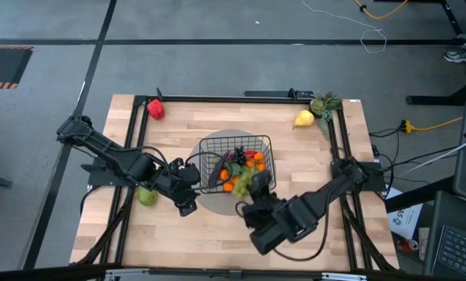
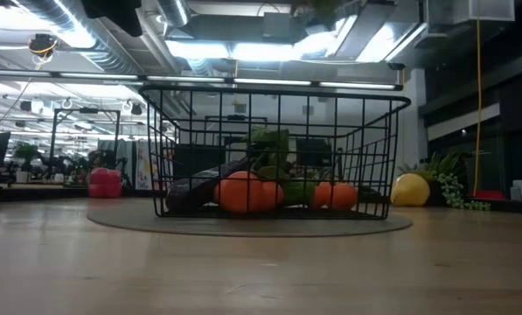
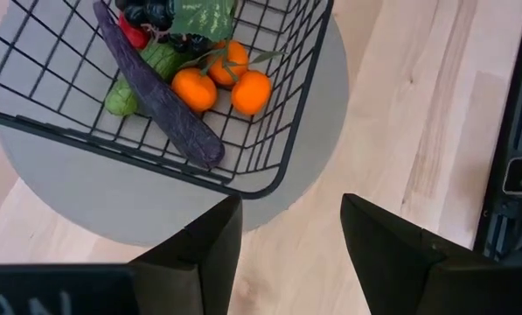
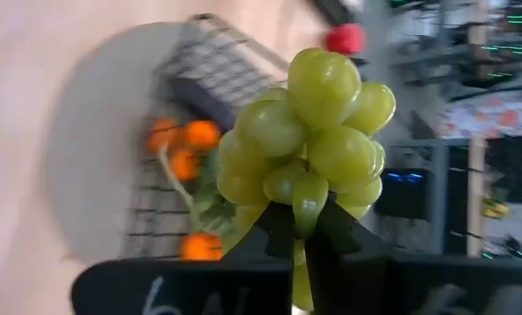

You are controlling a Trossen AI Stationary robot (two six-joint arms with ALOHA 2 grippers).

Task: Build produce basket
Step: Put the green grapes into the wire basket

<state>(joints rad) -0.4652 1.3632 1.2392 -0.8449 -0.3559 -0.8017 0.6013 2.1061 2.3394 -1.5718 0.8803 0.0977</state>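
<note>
The black wire basket point(image 1: 236, 160) stands on a round grey mat point(image 1: 217, 204) at the table's middle. It holds oranges point(image 3: 230, 83), a dark purple eggplant point(image 3: 156, 92), green pieces and dark grapes, and also shows in the low view point(image 2: 278, 149). My right gripper point(image 1: 256, 195) is shut on a bunch of green grapes point(image 4: 317, 131) over the basket's near right corner. My left gripper point(image 3: 291, 236) is open and empty just left of the basket's near left corner. A green apple point(image 1: 147, 197) lies on the table by the left arm. My right gripper pinches the bunch's near end point(image 4: 309, 210) between its two fingertips. The rest of the bunch stands out beyond the fingertips. The grapes point(image 1: 257, 183) are lifted clear, above the basket's near rim.
A red pepper point(image 1: 155, 109) lies at the far left corner and a yellow pear point(image 1: 304, 119) at the far right, beside a leafy green bunch point(image 1: 324, 103). A black frame rail point(image 1: 217, 99) runs along the table's far edge.
</note>
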